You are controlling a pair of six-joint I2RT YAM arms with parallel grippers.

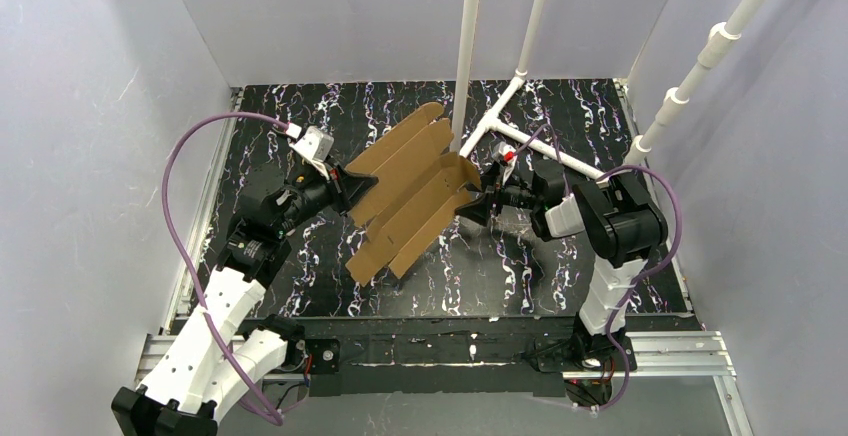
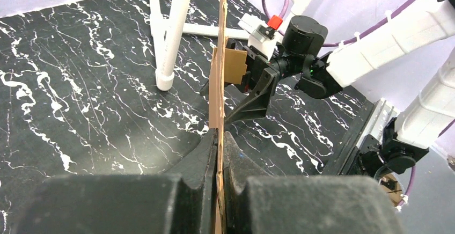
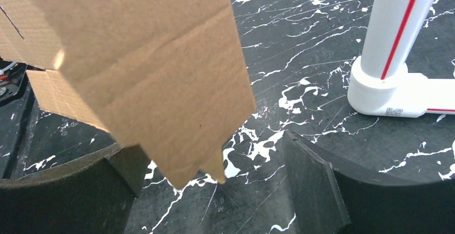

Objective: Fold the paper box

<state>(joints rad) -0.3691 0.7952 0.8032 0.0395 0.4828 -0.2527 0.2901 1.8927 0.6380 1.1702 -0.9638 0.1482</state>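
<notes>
The flat brown die-cut cardboard sheet of the paper box (image 1: pixel 405 201) is held up over the middle of the black white-veined bench top (image 1: pixel 480 276). It is still unfolded, with its creases, slits and flaps showing. Seen from above, it runs aslant from the far middle of the bench toward the near-left. From the left wrist it shows edge-on, a thin upright line (image 2: pixel 217 97).

The left gripper (image 1: pixel 345 186) grips the sheet's left edge, its two black fingers pressed together with only the cardboard between them (image 2: pixel 219 137). Whether the sheet's near, lower end touches the bench I cannot tell.

The right gripper (image 1: pixel 478 201) sits at the opposite edge with its fingers spread wide. In its wrist view a pointed corner of the sheet (image 3: pixel 150 67) hangs down into the gap between the two dark fingers (image 3: pixel 212 156), clear of the bench below. It is closer to the finger on the left of that view, though contact with it is not clear. From the left wrist camera, a small square flap stands just in front of this gripper (image 2: pixel 255 81).

A white plastic pipe frame (image 1: pixel 520 136) stands toward the far-right of the bench, its upright post just behind the sheet's far end. Its foot and a red-striped tube (image 3: pixel 394 30) show beside the right gripper.
</notes>
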